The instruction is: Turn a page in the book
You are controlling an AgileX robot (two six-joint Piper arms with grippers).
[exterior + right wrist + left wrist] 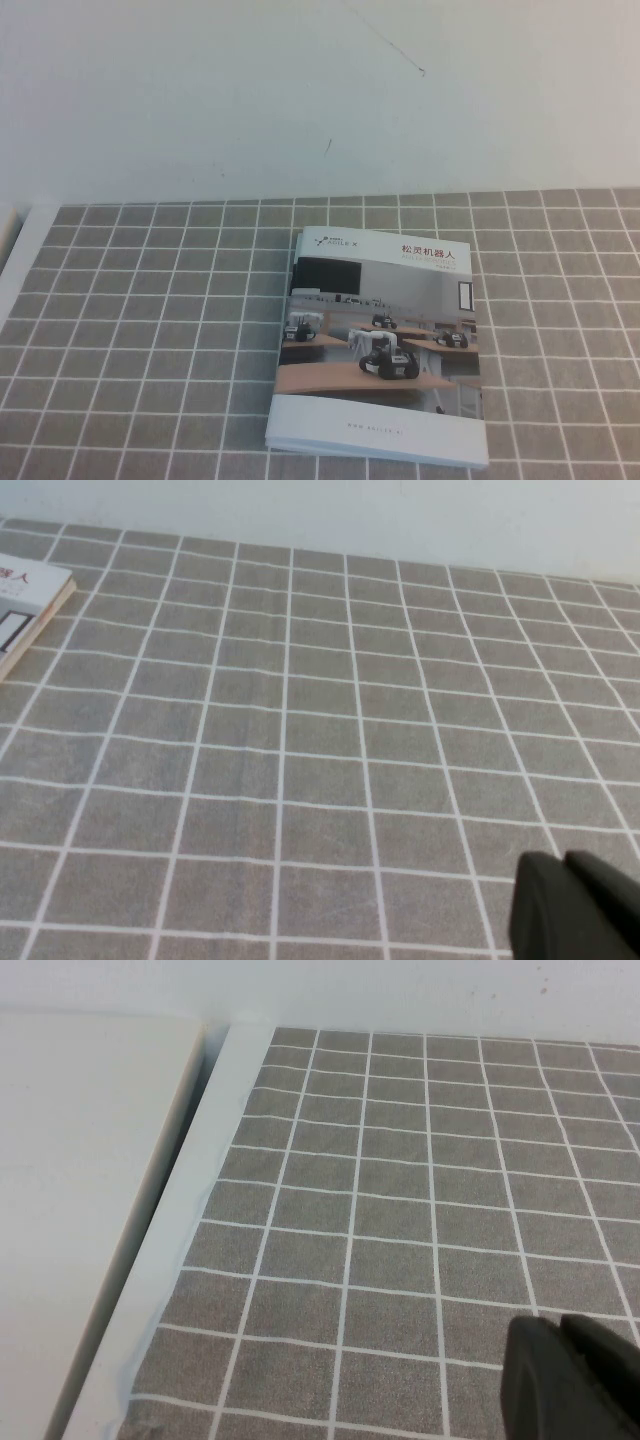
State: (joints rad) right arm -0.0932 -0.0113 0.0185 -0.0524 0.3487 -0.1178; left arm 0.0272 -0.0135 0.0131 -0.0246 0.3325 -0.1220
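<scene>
Book [380, 345] closed; L hand [572, 1380], R hand [575, 908] parked.

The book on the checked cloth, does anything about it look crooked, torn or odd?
Nothing stands out. The book lies closed, cover up, flat on the cloth, only slightly turned against the grid. The left gripper and right gripper hover over bare cloth, away from it.

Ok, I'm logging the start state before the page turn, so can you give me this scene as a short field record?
book: thin glossy softcover booklet, closed, cover up, lying flat
surface: grey cloth with white grid lines, white wall behind
left gripper: over bare cloth near the cloth's left edge, away from the booklet, holding nothing
right gripper: over bare cloth to the right of the booklet, holding nothing
page turned: not yet
</scene>
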